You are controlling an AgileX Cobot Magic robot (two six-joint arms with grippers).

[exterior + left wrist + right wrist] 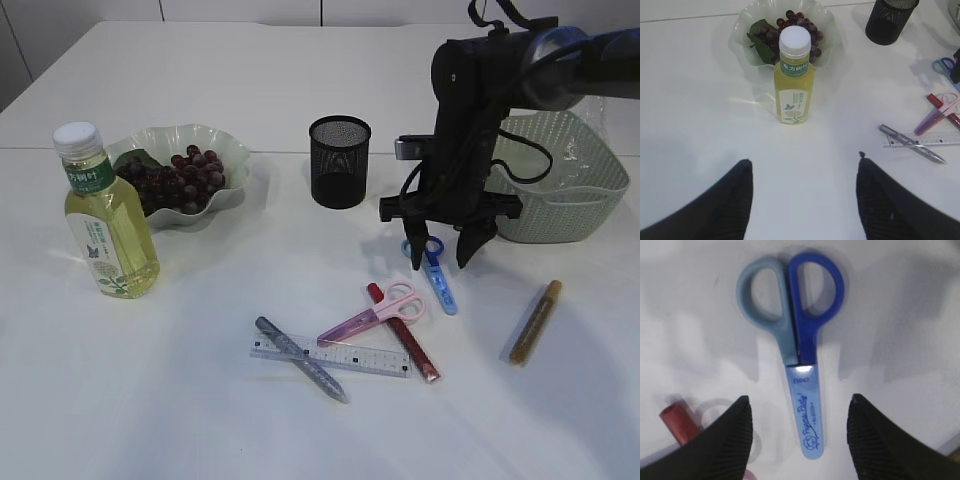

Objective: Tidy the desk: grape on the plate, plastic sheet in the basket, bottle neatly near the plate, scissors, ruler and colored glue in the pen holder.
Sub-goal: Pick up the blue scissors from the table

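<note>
Both sets of jaws stand open and empty. Left gripper [802, 200] hovers over bare table short of the bottle [794, 75], fingers well apart, touching nothing. Right gripper [799, 440] hangs directly over the blue scissors [797, 345], one finger either side of the sheathed blade, no contact visible.

Left to right in the exterior view:
- Bottle [105, 215], upright, yellow liquid, white cap, just beside the plate [232, 150].
- Plate holds the grape bunch [178, 180]; that part looks done.
- Mesh pen holder [340, 160], upright, nothing seen sticking out of it.
- Loose cluster on the table: grey glue pen [300, 358] lying across the clear ruler [330, 357], pink scissors [372, 313] lying over the red glue pen [402, 332].
- Blue scissors [437, 272] just below the right gripper [447, 258].
- Gold glue pen [535, 321], apart on its own.
- Basket [570, 185] behind the arm; a clear sheet appears to sit in it, hard to be sure.

Handling judgement, blue scissors: light, rigid, smooth plastic, lying flat and closed. A pinch across the narrow neck or sheath should be best. The thin profile means the fingers must reach the tabletop, and the slick sheath may slip or pivot if gripped far off balance.
</note>
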